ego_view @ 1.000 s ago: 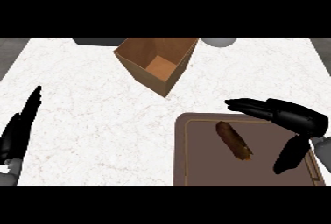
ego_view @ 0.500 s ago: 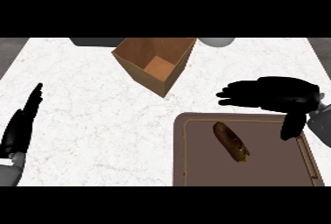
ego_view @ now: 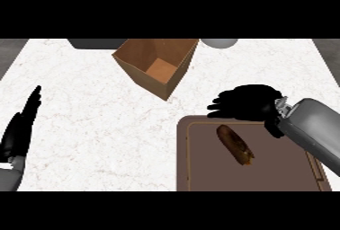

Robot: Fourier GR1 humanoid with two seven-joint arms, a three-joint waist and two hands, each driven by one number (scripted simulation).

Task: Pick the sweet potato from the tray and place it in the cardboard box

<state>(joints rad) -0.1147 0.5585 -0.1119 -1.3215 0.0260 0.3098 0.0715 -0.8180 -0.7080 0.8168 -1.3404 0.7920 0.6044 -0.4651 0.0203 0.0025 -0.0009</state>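
The sweet potato (ego_view: 235, 144), brown and elongated, lies slantwise on the brown tray (ego_view: 199, 179) at the lower right. My right hand (ego_view: 249, 103) hovers over the tray's far edge, just beyond the potato and apart from it. Its fingers point left and down, relaxed, with nothing in them. The open cardboard box (ego_view: 156, 63) stands at the top centre, to the upper left of the tray. At the left edge my left hand (ego_view: 20, 130) rests open, fingers up.
A dark grey object (ego_view: 96, 42) and a pale round object (ego_view: 219, 42) sit at the counter's far edge, on either side of the box. White marble counter (ego_view: 100, 134) spreads between the left hand and the tray.
My right hand has moved up and left from the tray's right side to its far edge, and the forearm has swung in over the tray's right part. The potato and left hand stayed put.
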